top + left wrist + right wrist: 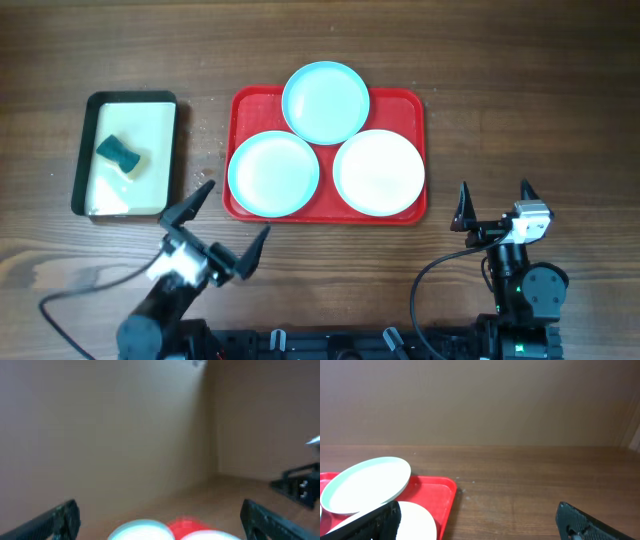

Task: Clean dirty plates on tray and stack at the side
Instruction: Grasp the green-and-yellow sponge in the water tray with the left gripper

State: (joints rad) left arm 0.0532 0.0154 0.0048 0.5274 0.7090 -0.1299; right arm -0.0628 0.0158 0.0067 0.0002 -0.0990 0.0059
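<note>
The red tray point(405, 102) lies at the table's middle back and holds three plates. A light blue plate point(325, 102) rests at its far edge, overlapping the other two. A second light blue plate point(272, 173) is at the near left and a white plate point(379, 171) at the near right. My left gripper point(228, 219) is open and empty, just in front of the tray's near left corner. My right gripper point(494, 203) is open and empty, to the right of the tray. The right wrist view shows the far blue plate point(366, 484), the white plate point(417, 521) and the tray point(437, 495).
A dark-rimmed cream pan point(150, 128) stands at the back left with a dark teal sponge point(119, 152) in it. Small crumbs lie on the wood between the pan and the tray. The left wrist view is blurred and shows plate edges point(142, 531).
</note>
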